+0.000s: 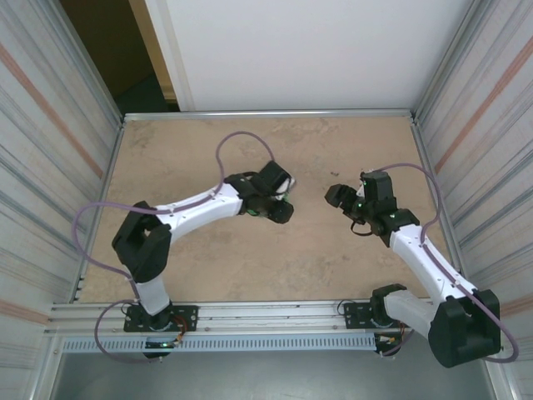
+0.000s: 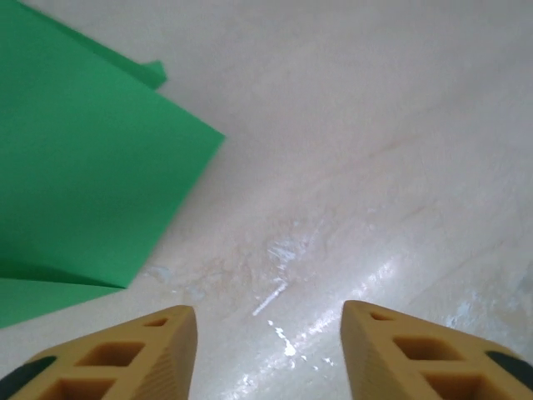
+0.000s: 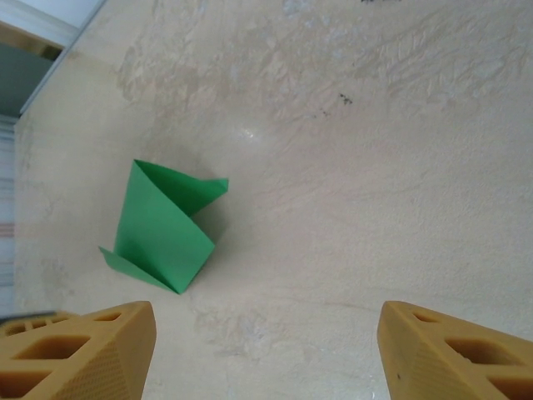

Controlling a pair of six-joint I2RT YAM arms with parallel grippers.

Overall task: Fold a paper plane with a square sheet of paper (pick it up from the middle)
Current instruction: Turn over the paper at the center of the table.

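My L claw [image 2: 268, 310] open over table [image 2: 391, 125], folded green paper [image 2: 83, 167] just beside. My R claw [image 3: 266, 307] wide open, paper near, not touching.

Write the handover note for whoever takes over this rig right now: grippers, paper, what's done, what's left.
Grippers: left gripper open, nothing between its fingers, low over the table just beside the paper. Right gripper open and empty, higher up, with the paper ahead on its left.
Paper: the square sheet of paper lies on the table, held by neither gripper.
Done: some folds are in; flaps stick out.
Left: it is not yet a narrow dart, so more folds are likely needed.
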